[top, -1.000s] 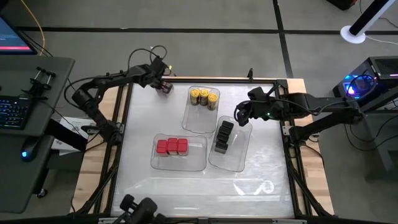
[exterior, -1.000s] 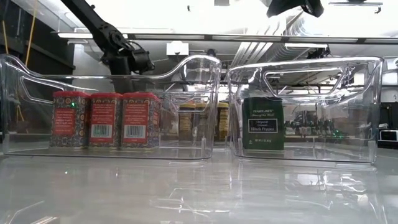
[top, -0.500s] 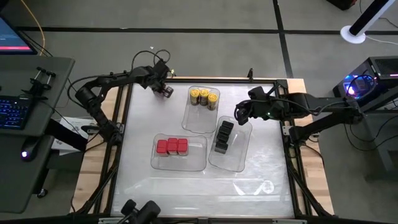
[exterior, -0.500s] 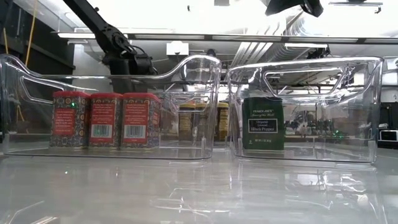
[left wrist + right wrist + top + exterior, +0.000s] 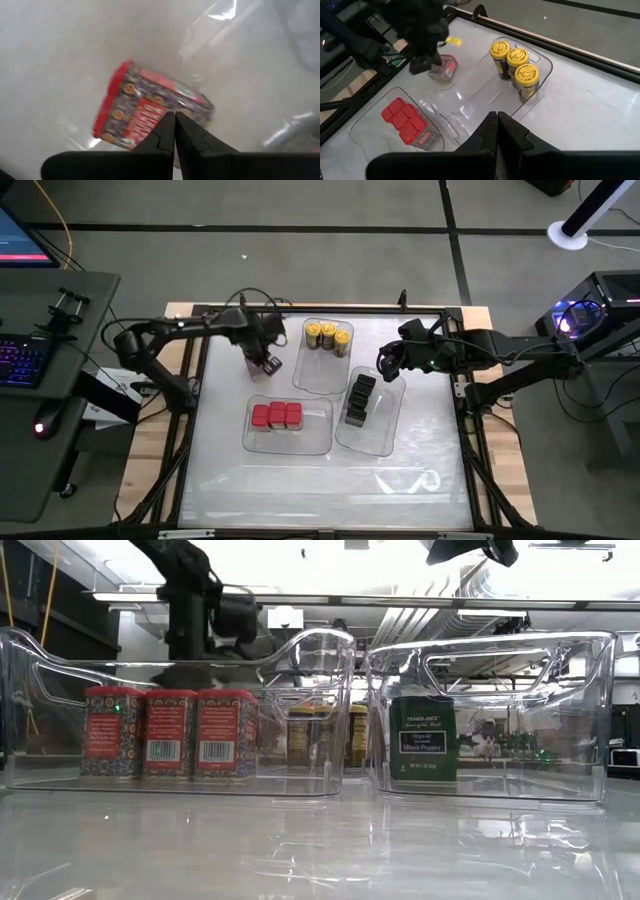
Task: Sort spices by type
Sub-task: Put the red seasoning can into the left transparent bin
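One red tin sits loose on the bench, upper left of the high frame, between the tray of yellow-lidded jars and the tray holding three red tins. It lies on its side in the left wrist view.

Our left gripper is right over it. In the left wrist view its fingers look pressed together with the tin beyond the tips, not between them; the view is smeared, so we wouldn't swear whether they touch it.

Right gripper hangs above the far end of the tray of dark tins, mid-right of the high frame. Its own wrist view shows the fingers closed on nothing.

Handling, our read:
- Tin looks small, rigid and light. It won't deform, but its smooth printed sides could slip.
- We'd grip across the two flat long faces near mid-body, not on the red lid edge.
- Lying down, it needs a spread gripper coming from above.

Room:
- Open bench to the left of the tin.
- The jar tray's wall is just beside it on the right.
- The red tray rim is near it, lower in frame, so we'd lift clear of that wall before going in. Free space shows at that tray's right end.
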